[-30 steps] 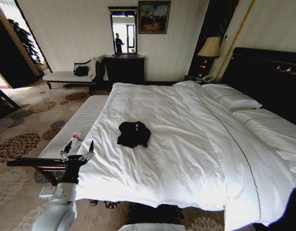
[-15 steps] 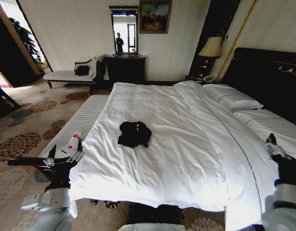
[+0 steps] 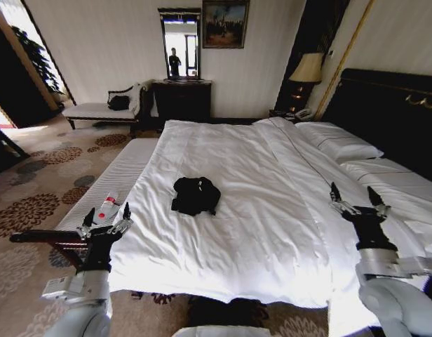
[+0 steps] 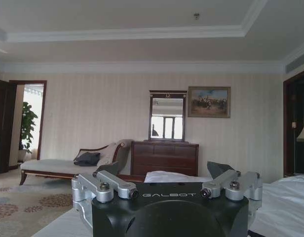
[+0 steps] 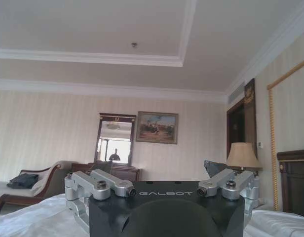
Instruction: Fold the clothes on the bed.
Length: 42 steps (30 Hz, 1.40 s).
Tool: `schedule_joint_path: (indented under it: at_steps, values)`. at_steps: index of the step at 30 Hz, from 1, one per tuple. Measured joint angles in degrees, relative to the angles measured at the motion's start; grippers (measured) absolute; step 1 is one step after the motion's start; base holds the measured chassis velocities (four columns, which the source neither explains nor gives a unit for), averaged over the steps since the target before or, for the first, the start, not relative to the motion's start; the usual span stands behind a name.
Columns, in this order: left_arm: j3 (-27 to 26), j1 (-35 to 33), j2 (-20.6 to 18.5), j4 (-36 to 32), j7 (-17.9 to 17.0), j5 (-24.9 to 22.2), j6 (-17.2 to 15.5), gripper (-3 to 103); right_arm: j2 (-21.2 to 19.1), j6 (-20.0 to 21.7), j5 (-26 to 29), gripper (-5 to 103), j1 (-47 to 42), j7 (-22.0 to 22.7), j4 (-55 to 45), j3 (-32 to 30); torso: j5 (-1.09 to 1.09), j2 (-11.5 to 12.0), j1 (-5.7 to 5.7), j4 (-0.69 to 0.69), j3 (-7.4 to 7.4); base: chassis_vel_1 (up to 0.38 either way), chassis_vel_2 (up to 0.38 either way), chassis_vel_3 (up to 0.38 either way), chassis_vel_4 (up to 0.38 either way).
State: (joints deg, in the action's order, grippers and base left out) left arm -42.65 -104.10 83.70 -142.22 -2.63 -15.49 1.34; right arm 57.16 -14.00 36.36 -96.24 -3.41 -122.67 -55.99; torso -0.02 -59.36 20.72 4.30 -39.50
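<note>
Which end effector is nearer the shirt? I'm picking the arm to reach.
Left. The left end effector is at the bed's near-left edge; the right end effector is farther from the shirt.

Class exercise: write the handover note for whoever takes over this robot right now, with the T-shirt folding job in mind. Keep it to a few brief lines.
Left gripper: open, empty, raised at the bed's near left edge.
Right gripper: open, empty, raised over the bed's right side.
Black T-shirt: crumpled in a heap mid-bed on the white sheets, apart from both grippers.
Done: nothing folded; shirt not grasped.
Left: reach the shirt, spread it flat, fold it.
</note>
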Motion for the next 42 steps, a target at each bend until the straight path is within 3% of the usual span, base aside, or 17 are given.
schedule_joint_path:
  at_steps: [6,12,14,15,19,22,29,42]
  values:
    - [1.31,-1.03,0.91,0.82,0.3,1.89,-0.19,100,-1.75,-2.49,-4.49,100,1.35,-2.65,6.53,2.27,-0.01,0.0,0.0,0.06,0.0,0.0,0.0,0.0,0.0]
    - [2.4,-2.48,1.27,1.29,2.61,4.75,1.37,100,2.32,-0.35,-7.78,100,0.14,-2.75,4.59,6.86,-0.01,0.0,0.0,0.04,0.01,0.0,0.0,0.0,0.0]
    - [2.96,-2.89,1.6,1.12,4.19,5.16,2.38,100,6.44,1.8,-10.04,100,-1.12,0.33,1.69,9.25,-0.02,-0.01,0.0,0.01,0.01,0.0,0.0,0.0,0.0]
    - [2.96,-2.89,1.6,1.12,4.19,5.16,2.38,100,6.44,1.8,-10.04,100,-1.12,0.33,1.69,9.25,-0.02,-0.01,0.0,0.01,0.01,0.0,0.0,0.0,0.0]
    - [3.94,-3.24,1.85,1.69,6.2,6.51,4.91,100,12.79,3.12,-10.83,100,-3.82,8.6,-2.68,13.83,-0.02,-0.01,-0.01,0.04,0.01,0.0,0.0,0.0,0.0]
    - [3.97,-3.09,1.54,1.98,6.3,5.79,4.87,100,14.47,2.25,-10.9,100,-4.45,10.3,-3.95,14.94,-0.03,-0.01,-0.01,0.04,0.01,0.0,0.0,0.0,0.0]
    - [2.98,-2.82,0.46,1.79,5.31,3.99,3.93,100,14.37,-0.87,-12.92,100,-4.6,7.42,-4.13,12.61,-0.03,-0.02,0.0,0.02,0.01,0.0,0.0,0.0,0.0]
    - [2.71,-2.36,0.09,1.47,4.64,3.71,3.95,100,14.69,-2.54,-15.45,100,-4.44,5.06,-2.26,12.19,-0.02,-0.01,0.0,0.03,0.01,0.0,0.0,0.0,0.0]
